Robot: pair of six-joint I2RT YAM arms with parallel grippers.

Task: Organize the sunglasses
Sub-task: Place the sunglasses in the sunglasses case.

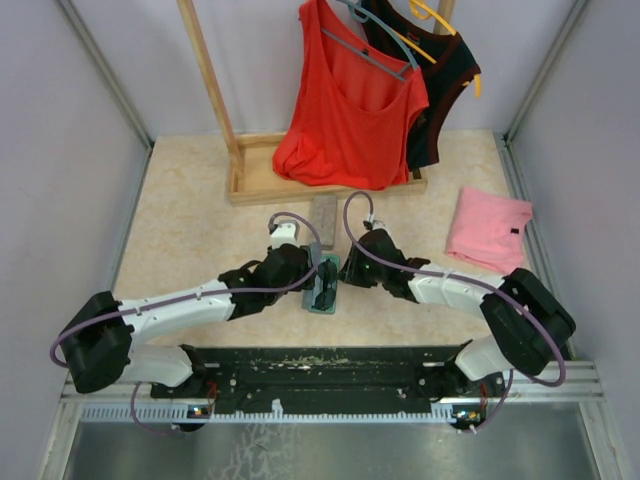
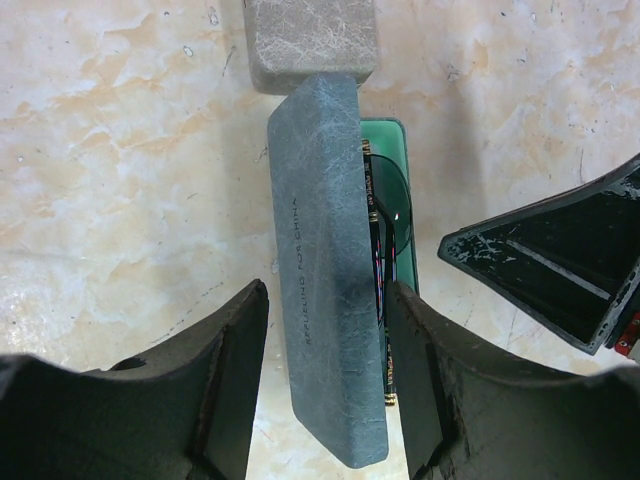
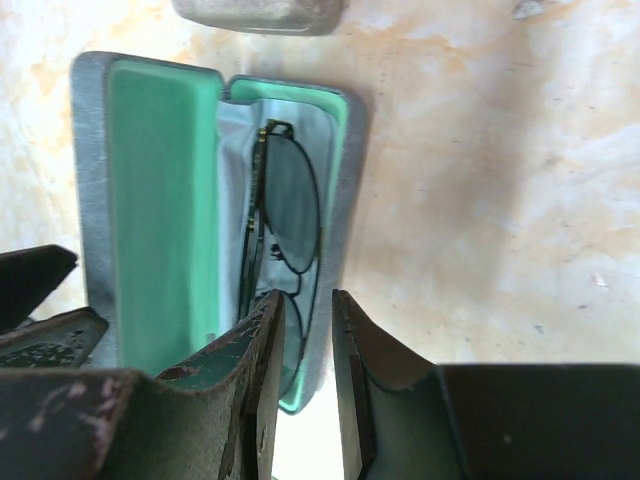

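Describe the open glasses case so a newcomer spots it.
Start at the wooden rack base at the back. Two grey cases lie in front of it. Yours is the nearer case: lid open, green lining, sunglasses inside; the farther case is shut.

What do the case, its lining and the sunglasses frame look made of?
Case: grey, matte, grained shell with stamped lettering, likely leatherette over a stiff core. Lining: green, smooth, soft-looking, perhaps felt. Sunglasses: thin dark wire, probably metal.
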